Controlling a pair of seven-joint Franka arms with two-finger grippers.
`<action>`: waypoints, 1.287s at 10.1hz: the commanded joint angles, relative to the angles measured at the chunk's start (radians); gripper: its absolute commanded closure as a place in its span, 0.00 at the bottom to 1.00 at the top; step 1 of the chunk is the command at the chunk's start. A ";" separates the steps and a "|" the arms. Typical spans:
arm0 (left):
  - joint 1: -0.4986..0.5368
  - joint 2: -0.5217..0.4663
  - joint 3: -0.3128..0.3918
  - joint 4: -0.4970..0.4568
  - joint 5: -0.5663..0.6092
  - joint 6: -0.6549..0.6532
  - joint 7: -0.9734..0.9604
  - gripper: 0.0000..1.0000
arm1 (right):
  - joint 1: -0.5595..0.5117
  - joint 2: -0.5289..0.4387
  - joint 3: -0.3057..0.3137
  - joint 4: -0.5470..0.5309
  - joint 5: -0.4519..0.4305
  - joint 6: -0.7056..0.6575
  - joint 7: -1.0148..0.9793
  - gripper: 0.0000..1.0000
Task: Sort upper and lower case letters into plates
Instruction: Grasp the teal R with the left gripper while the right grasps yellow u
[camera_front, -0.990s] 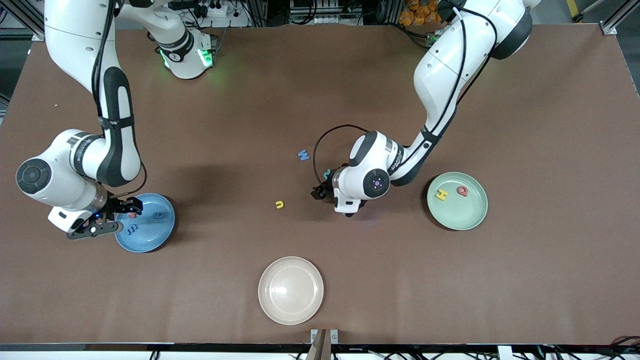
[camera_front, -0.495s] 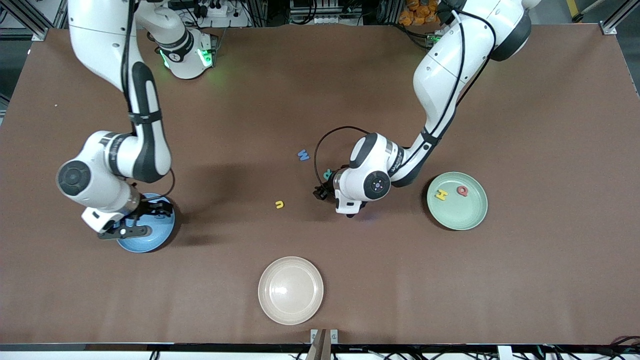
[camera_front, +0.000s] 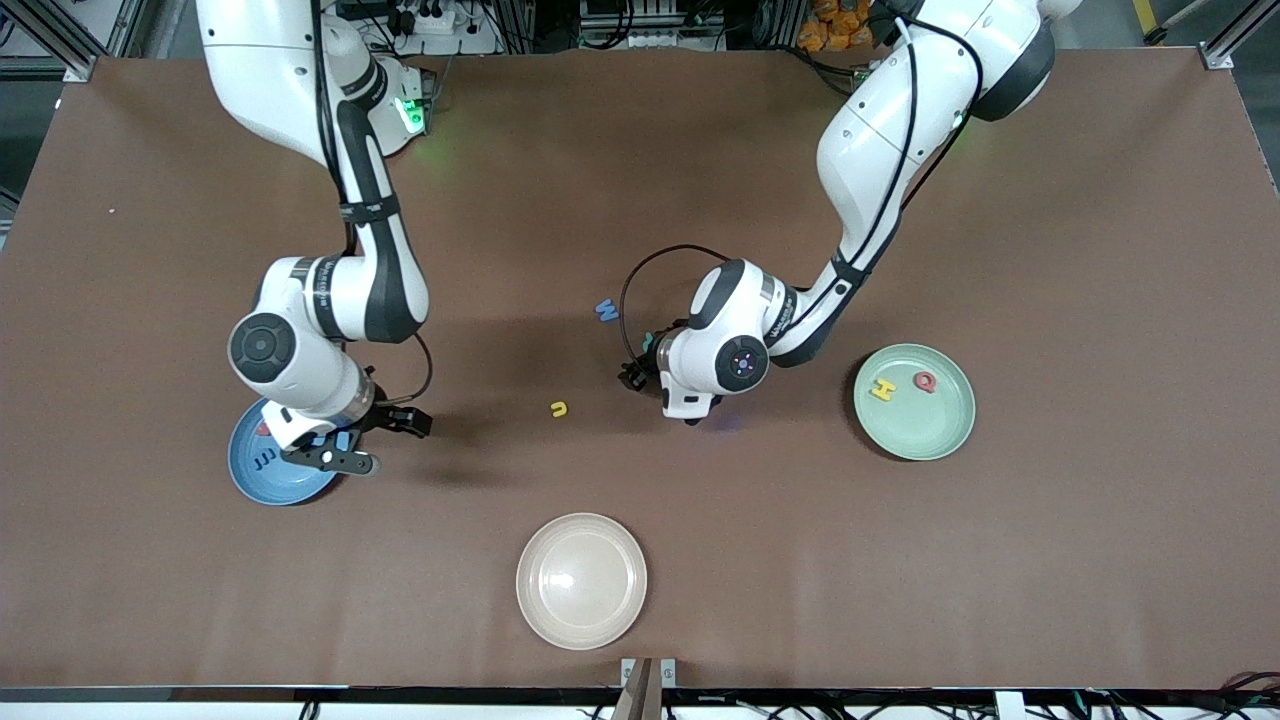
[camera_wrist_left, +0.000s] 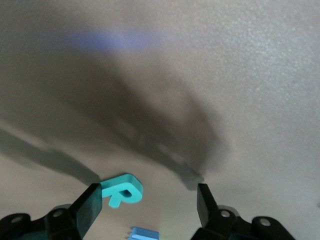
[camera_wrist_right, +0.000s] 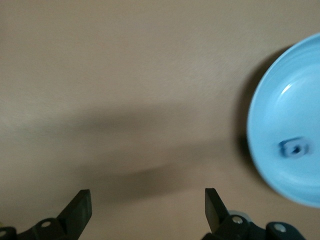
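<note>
**Currently: both grippers spread, holding nothing**

My right gripper hangs just off the blue plate, on the side toward desk centre; fingers spread, nothing between them. Right wrist view confirms it: both fingers wide apart over bare desk, plate rim off to one side with a blue letter lying in it.

My left gripper is low over the desk middle, mostly hidden under its own wrist in the front view. Left wrist view shows the fingers released, teal letter flat on the desk just beside one finger, not gripped. A blue piece sits at that frame's edge; can't tell which letter.

Letters:
- Blue plate: dark blue letter and a red one, the red partly covered by my right arm.
- Green plate, toward the left arm's end: yellow H and red Q side by side, apart.
- Loose on desk: blue W near the left gripper; yellow u nearer the camera, between the two grippers.

Beige plate sits nearest the camera.
</note>
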 joint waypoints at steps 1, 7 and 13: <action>0.004 -0.041 0.008 -0.055 -0.022 -0.004 -0.010 0.14 | -0.006 0.001 0.056 0.032 0.012 -0.005 0.243 0.00; 0.005 -0.067 0.003 -0.090 -0.028 -0.007 -0.010 0.17 | 0.073 0.087 0.138 0.159 -0.005 -0.001 0.910 0.00; -0.006 -0.063 0.003 -0.090 -0.028 -0.003 -0.009 0.28 | 0.096 0.101 0.143 0.159 -0.001 0.000 1.130 0.00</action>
